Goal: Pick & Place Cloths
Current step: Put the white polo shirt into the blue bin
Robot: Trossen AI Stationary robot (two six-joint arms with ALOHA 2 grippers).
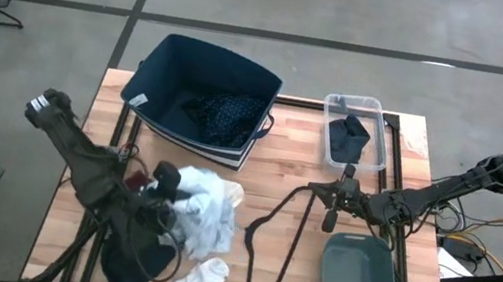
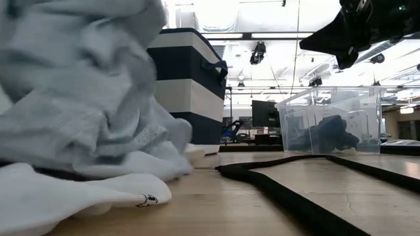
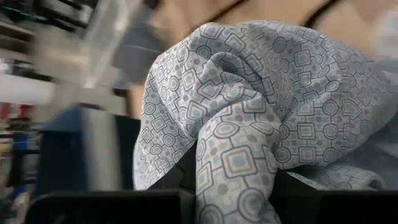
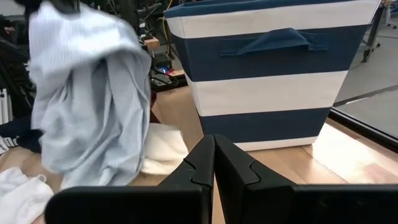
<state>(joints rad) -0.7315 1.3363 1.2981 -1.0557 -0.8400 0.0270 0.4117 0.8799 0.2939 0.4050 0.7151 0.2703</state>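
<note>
My left gripper [image 1: 169, 187] is shut on the pale blue patterned shirt [image 1: 205, 210], raised above the table's near left part; the shirt also fills the left wrist view [image 3: 261, 93] and hangs in the right wrist view [image 4: 93, 93]. A white sock [image 1: 200, 281] lies flat on the table below it, and dark cloths [image 1: 127, 255] lie under the left arm. A navy patterned piece [image 1: 225, 117] lies inside the navy bin [image 1: 162, 76]. My right gripper [image 1: 329, 217] hovers shut near the table's middle, holding nothing. My left gripper pinches a bunched fold of the shirt [image 3: 233, 168] between its two fingers, several layers together. The fingers slant downward from the table's left side. The shirt hangs below them in loose folds, and its lower part [image 2: 131, 164] reaches down to the cloths on the table.
A thin black hanger [image 1: 284, 239] lies on the table between the arms. A clear plastic box [image 1: 378, 131] holding a dark cloth stands at the far right. A dark green tray [image 1: 361, 280] lies at the near right. The striped bin [image 4: 267, 68] stands at the far left.
</note>
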